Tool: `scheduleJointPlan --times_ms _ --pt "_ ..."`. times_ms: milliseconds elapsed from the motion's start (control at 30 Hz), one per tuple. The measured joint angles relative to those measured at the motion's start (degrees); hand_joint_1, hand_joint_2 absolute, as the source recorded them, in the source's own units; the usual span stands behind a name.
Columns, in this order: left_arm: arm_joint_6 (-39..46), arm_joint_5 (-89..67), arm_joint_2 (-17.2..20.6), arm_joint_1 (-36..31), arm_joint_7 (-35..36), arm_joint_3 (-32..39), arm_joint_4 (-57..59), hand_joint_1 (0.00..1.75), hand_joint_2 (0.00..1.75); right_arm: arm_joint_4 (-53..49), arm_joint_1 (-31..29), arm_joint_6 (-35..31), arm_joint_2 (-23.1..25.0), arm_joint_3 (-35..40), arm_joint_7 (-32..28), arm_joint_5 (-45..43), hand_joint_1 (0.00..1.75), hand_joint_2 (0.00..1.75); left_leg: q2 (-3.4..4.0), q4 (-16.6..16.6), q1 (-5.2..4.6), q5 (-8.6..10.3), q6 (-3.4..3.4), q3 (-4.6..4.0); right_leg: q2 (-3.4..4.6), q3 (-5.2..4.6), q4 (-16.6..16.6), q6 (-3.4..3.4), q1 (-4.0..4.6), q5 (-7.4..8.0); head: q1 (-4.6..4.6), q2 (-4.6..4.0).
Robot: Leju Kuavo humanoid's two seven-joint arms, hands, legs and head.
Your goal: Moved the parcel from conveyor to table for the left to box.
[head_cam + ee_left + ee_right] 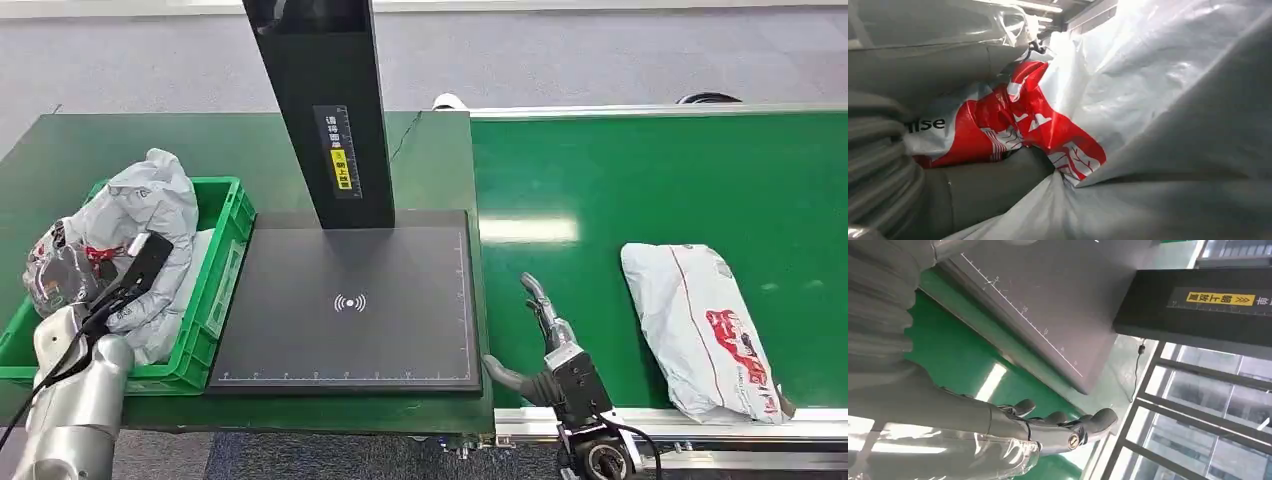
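The right hand (540, 345) was empty, with its thumb stretched to one side and its fingers (1063, 421) extended and a little apart, above the near edge of the green conveyor (620, 180). The parcel (700, 330), a white bag with red print, lay flat on the belt well to the right of this hand, near the front rail, and was not touched by it. Just to the left of the hand lay the dark scanning pad (350, 300) on the table (430, 160), and a black post (325, 110) stood at the far side of the pad.

The left hand (120, 285) was in the green box (225, 260) to the left of the pad, among white bags (150, 205). In the left wrist view a bag with red print (1033, 125) pressed against it. If this hand gripped the bag, I could not tell.
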Motion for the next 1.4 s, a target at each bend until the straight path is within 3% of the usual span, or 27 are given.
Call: scheduleJointPlan --times_ms 367,400,433,633,667,800,1000,1167,1200,1400 --pt "0.0 -0.28 0.0 -0.03 0.02 0.0 0.0 1.69 1.75 0.0 0.0 0.13 0.02 0.0 0.09 -0.09 0.0 1.75 0.0 0.0 0.0 0.0 0.0 0.0 0.0 0.0 0.0 0.0 0.0 0.0 0.0 0.0" --pt "-0.11 -0.37 0.0 -0.05 0.0 -0.02 0.0 0.65 1.75 0.0 0.0 0.13 0.02 0.0 0.09 -0.09 0.0 1.75 0.0 0.0 0.0 0.0 0.0 0.0 0.0 -0.01 0.0 0.0 0.0 0.0 0.0 0.0" --pt "-0.42 -0.46 0.0 -0.12 -0.02 -0.09 0.0 0.0 1.75 0.0 0.0 0.13 0.02 0.0 0.09 -0.09 0.0 1.75 0.0 0.01 0.0 0.0 0.0 0.01 0.0 -0.02 0.0 0.0 0.0 0.0 0.0 0.0" --pt "0.81 -1.13 -1.45 -0.51 -3.37 -1.88 0.11 0.0 1.75 0.0 -0.02 0.68 0.31 -0.02 0.17 -0.5 0.0 1.75 -0.17 0.02 -0.01 0.0 0.0 0.0 -0.11 0.02 0.0 0.01 -0.01 0.0 0.02 0.0" --pt "2.04 -0.32 -2.03 -0.17 -4.24 -2.39 -0.24 0.0 0.0 0.0 -0.02 0.7 0.37 -0.02 0.17 -0.57 0.0 1.75 -0.17 0.02 -0.01 0.0 0.0 -0.01 -0.12 0.02 0.0 0.01 -0.02 0.0 0.0 0.0" --pt "6.45 4.02 -3.52 2.07 -8.22 -4.98 -3.4 0.0 0.0 -0.04 0.04 0.74 0.46 -0.02 0.17 -0.66 0.0 1.75 -0.16 0.04 -0.02 0.0 0.0 -0.03 -0.11 0.0 -0.01 0.01 -0.03 0.0 0.0 0.0" --pt "7.74 39.73 -5.82 5.44 -30.65 -8.07 -12.16 0.0 0.0 -0.31 0.22 1.16 0.37 -0.04 -0.57 -1.64 0.0 1.75 -0.18 0.04 -0.02 -0.01 0.0 -0.11 -0.12 -0.05 -0.02 0.02 -0.04 -0.01 -0.02 0.0" --pt "7.23 43.63 -6.89 6.56 -33.09 -9.03 -15.24 0.0 0.0 -0.31 0.22 1.27 0.33 -0.07 -0.61 -1.75 0.0 1.75 -0.21 0.04 -0.02 -0.01 0.0 -0.11 -0.13 -0.05 -0.02 0.02 -0.03 -0.01 0.0 0.0" --pt "7.26 44.06 -6.97 6.63 -33.29 -9.16 -15.45 0.0 1.75 -0.31 0.22 1.27 0.33 -0.09 -0.61 -1.77 0.0 1.75 -0.19 0.04 -0.02 -0.01 0.0 -0.11 -0.13 -0.05 -0.02 0.01 -0.03 -0.01 -0.02 0.0" --pt "8.22 45.35 -7.37 6.83 -34.97 -9.6 -15.65 0.0 1.75 -0.31 0.19 1.27 0.31 -0.09 -0.61 -1.95 0.0 1.75 -0.19 0.04 -0.02 -0.01 0.0 -0.11 -0.13 -0.05 -0.02 0.02 -0.03 -0.01 0.0 0.0"
